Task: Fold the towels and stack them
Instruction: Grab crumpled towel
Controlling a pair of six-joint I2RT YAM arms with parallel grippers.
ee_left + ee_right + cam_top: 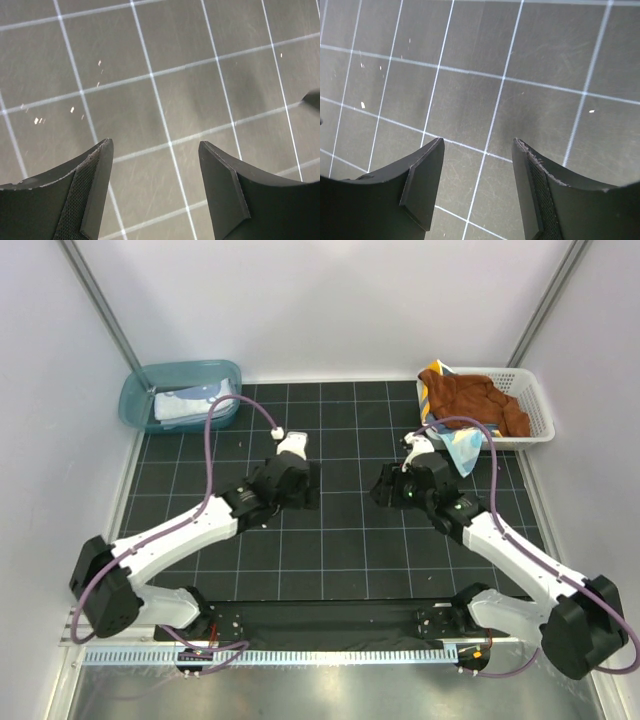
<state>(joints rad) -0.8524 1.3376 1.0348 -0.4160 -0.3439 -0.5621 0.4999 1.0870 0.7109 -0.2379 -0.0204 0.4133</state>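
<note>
A rust-brown terry towel (475, 398) lies heaped in the white lattice basket (532, 400) at the back right. A navy towel with a yellow-orange border (432, 380) pokes out beside it. A pale patterned cloth (462, 447) hangs over the basket's front rim. A pale blue/white towel (185, 405) lies folded in the teal tub (145, 390) at the back left. My left gripper (305, 483) is open and empty over the black grid mat, as its wrist view (155, 150) shows. My right gripper (385, 485) is open and empty over the mat, as its wrist view (479, 145) shows.
The black grid mat (330, 540) covers the table between the two arms. White walls enclose the back and sides. Purple cables loop above both arms. A metal rail (300, 652) runs along the near edge.
</note>
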